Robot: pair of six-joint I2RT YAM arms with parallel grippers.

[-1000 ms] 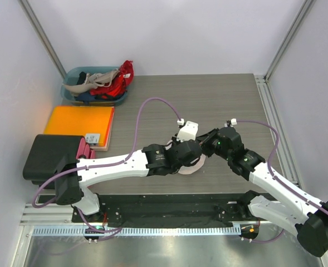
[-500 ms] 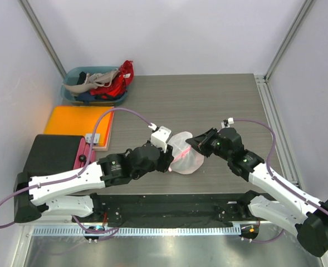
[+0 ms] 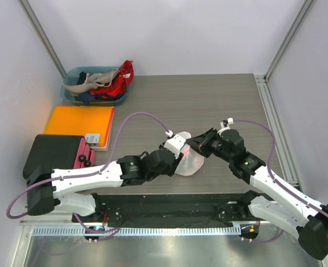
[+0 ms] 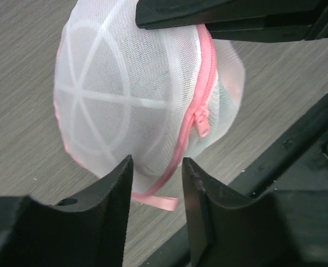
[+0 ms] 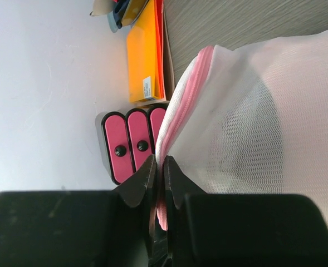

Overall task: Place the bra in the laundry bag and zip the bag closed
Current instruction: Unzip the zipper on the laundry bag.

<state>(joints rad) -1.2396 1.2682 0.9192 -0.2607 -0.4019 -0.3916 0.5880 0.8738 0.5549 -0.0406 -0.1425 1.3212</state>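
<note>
Zipping needs two helpers. The small round white mesh laundry bag [image 3: 189, 161] hangs above the grey wood surface [image 3: 208, 100]. Right gripper [image 5: 158, 164] jaws pinch its pink edge. Left gripper [image 4: 155, 167] jaws, half open and empty just beside it, should grab the end of the zip edge, by the pink tab.

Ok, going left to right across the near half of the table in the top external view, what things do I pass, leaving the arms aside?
black drawer unit with pink drawers → laundry bag → metal rail along the table's right edge
</note>
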